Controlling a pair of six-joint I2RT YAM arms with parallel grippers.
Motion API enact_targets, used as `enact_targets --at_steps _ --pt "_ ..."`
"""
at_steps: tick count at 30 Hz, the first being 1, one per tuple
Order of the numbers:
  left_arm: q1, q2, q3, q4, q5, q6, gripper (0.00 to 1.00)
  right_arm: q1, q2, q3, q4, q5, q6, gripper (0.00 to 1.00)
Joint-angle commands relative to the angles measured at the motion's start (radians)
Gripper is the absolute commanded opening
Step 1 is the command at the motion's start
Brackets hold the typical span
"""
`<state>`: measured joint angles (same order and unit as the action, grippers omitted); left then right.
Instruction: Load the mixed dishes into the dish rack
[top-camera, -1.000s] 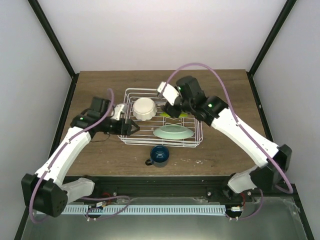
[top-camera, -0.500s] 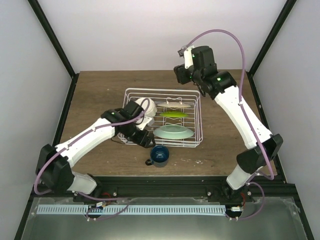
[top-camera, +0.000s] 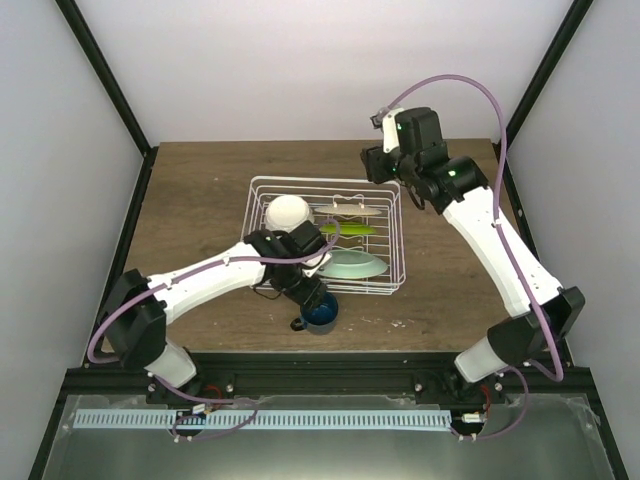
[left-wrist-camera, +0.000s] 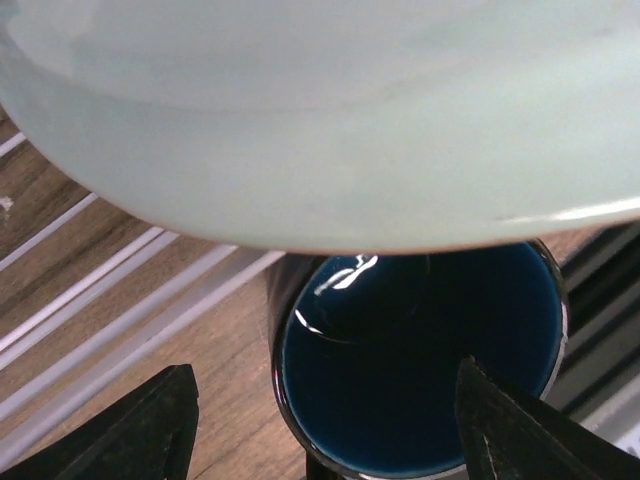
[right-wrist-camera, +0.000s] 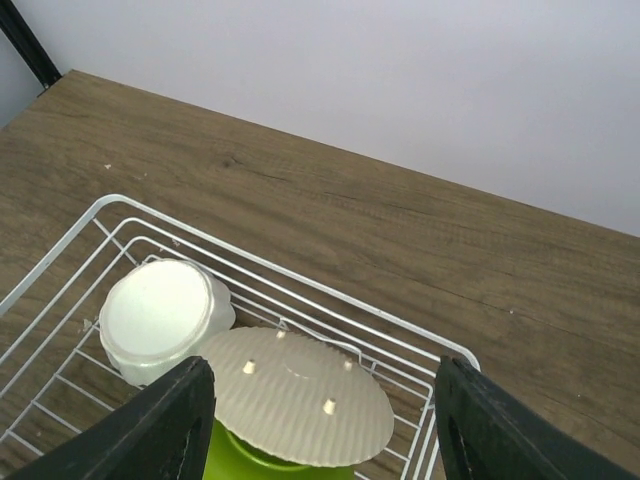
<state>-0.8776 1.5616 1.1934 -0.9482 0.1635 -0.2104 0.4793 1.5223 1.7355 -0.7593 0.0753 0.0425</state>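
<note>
The left gripper (left-wrist-camera: 325, 378) has swung from the dish rack's (top-camera: 258, 186) left side to hang wide open over the dark blue mug (top-camera: 320, 313), which stands on the table (top-camera: 200, 200) just in front of the rack, while the right gripper (right-wrist-camera: 322, 400), wide and empty, has lifted clear, so the mug looks like the last dish to load.

No readable text being shown in any view, no label, brand, number or sign being made out on the dish rack (top-camera: 388, 240), nor on the dark blue mug (top-camera: 322, 314) just beside the rack
</note>
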Motion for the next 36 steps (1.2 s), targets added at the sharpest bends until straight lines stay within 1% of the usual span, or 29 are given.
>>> enact_targets --at_steps 1,4,8,14,15,22,24,29,36 --pt "-0.029 0.007 -0.038 0.056 -0.136 -0.077 0.7 -0.007 -0.065 -0.042 0.007 -0.007 -0.006 0.62" --pt "-0.046 0.011 -0.069 0.108 -0.182 -0.113 0.67 -0.007 -0.093 -0.076 0.011 -0.011 -0.02 0.62" --pt "-0.076 0.041 -0.083 0.157 -0.219 -0.139 0.57 -0.007 -0.119 -0.106 0.019 -0.008 -0.046 0.62" --pt "-0.103 0.084 -0.076 0.203 -0.228 -0.158 0.47 -0.007 -0.131 -0.121 0.031 -0.018 -0.064 0.62" --pt "-0.105 0.091 -0.072 0.203 -0.228 -0.158 0.44 -0.008 -0.131 -0.122 0.032 -0.021 -0.064 0.62" --pt "-0.109 0.081 -0.063 0.177 -0.229 -0.152 0.13 -0.007 -0.132 -0.129 0.037 -0.026 -0.062 0.62" --pt "-0.109 0.074 -0.069 0.173 -0.228 -0.153 0.06 -0.007 -0.13 -0.129 0.038 -0.026 -0.064 0.62" --pt "-0.109 0.039 -0.077 0.156 -0.241 -0.157 0.0 -0.007 -0.121 -0.131 0.04 -0.026 -0.06 0.62" --pt "-0.109 -0.055 -0.051 0.066 -0.239 -0.153 0.0 -0.007 -0.099 -0.124 0.044 -0.028 -0.057 0.62"
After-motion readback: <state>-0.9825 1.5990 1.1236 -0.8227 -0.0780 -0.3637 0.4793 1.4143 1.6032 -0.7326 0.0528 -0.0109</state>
